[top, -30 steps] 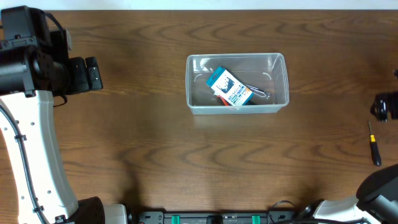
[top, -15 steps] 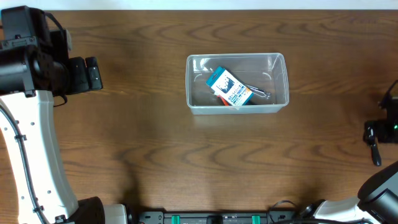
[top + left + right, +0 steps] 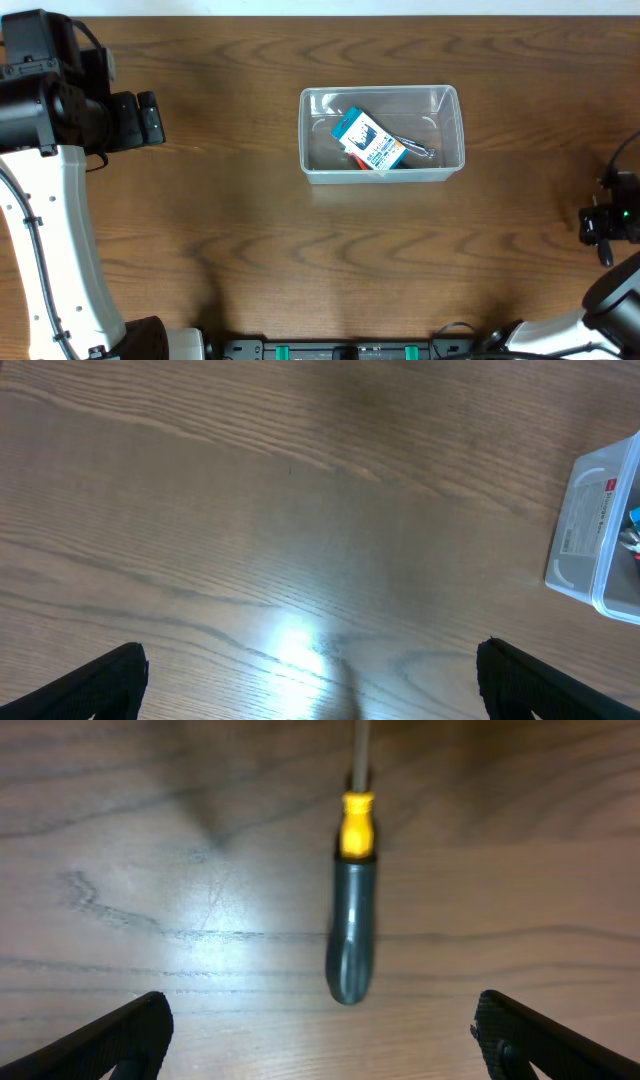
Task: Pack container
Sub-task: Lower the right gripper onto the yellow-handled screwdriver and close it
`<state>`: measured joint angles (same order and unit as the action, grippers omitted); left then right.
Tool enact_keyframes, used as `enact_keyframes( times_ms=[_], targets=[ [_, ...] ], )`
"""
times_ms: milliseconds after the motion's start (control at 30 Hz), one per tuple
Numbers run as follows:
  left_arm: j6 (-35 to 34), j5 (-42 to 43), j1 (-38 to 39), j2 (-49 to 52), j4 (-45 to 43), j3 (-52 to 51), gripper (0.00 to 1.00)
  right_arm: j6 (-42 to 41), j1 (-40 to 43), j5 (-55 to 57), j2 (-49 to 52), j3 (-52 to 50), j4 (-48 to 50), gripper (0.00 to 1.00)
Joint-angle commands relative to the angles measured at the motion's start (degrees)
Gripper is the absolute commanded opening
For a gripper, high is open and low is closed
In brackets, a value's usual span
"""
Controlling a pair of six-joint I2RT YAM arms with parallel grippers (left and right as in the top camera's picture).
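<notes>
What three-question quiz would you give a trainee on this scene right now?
1. True or false: the screwdriver lies inside the container.
2. Multiple choice: the right gripper is A) shut on the screwdriver, B) open over the screwdriver's handle, C) above the container.
3. Short answer: which item shows most plainly inside the container?

Key: 1 false, it lies on the table at the right edge; 2 B; 3 the blue-and-white box.
</notes>
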<state>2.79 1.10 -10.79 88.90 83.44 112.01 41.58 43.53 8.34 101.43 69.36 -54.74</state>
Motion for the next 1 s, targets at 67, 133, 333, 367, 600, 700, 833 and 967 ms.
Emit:
enact_keyframes(
  times_ms=[67,133,333,367,600,700,833,967],
  targets=[
    [-0.5,-0.1,-0.2,0.2,0.0,1.1,0.98,0.3,0.9,-2.4,4.3,-0.2,0.4,0.99],
    [-0.5,-0.1,-0.2,0.2,0.0,1.1,0.98,0.7,1.0,-3.0,4.9,-0.2,0.7,0.99],
    [-0.5,-0.1,-0.2,0.2,0.0,1.1,0.98,0.7,2.0,-3.0,6.6,-0.2,2.2,0.99],
    [-0.5,-0.1,-0.2,0.2,0.0,1.1,0.98,0.7,2.2,-3.0,6.8,-0.2,2.7,0.99],
    [-0.5,-0.1,-0.2,0.2,0.0,1.1,0.98,4.6,2.3,-6.5,7.2,-0.2,4.9,0.99],
    [-0.5,-0.1,-0.2,0.2,0.0,1.1,0.98,4.8,2.4,-6.4,8.0,-0.2,5.9,0.99],
    [-0.5,-0.1,-0.2,0.2,0.0,1.1,0.98,4.7,2.7,-6.7,9.4,-0.2,5.9,0.99],
    [-0.5,-0.1,-0.2,0.2,0.0,1.1,0.98,4.7,3.1,-6.8,10.5,-0.2,6.0,0.99]
  ],
)
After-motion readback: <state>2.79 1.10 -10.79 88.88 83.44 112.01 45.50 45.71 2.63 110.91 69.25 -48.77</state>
